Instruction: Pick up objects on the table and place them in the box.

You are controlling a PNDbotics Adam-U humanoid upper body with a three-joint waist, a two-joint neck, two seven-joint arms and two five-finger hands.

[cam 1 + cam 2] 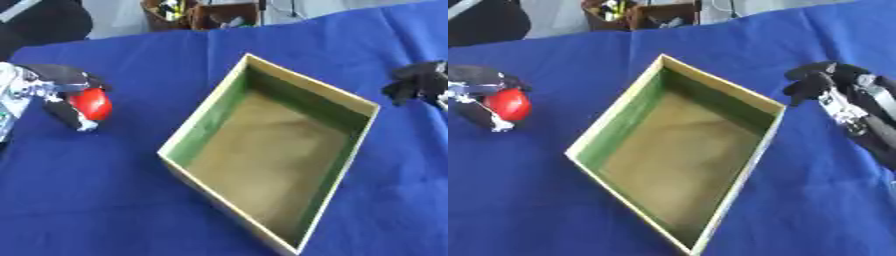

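A round red object (91, 104) sits in my left hand (66, 83) at the left of the table, with the fingers above it and the thumb curled below. An open wooden box (349, 100) with green inner walls and a bare brown floor lies at the middle, turned like a diamond. Nothing lies inside it. My right hand (824, 80) hovers to the right of the box's far corner, fingers curled and holding nothing.
A blue cloth (96, 200) covers the whole table. Beyond the far edge stand brown bins (197, 15) with clutter, and a dark shape (39, 20) shows at the upper left.
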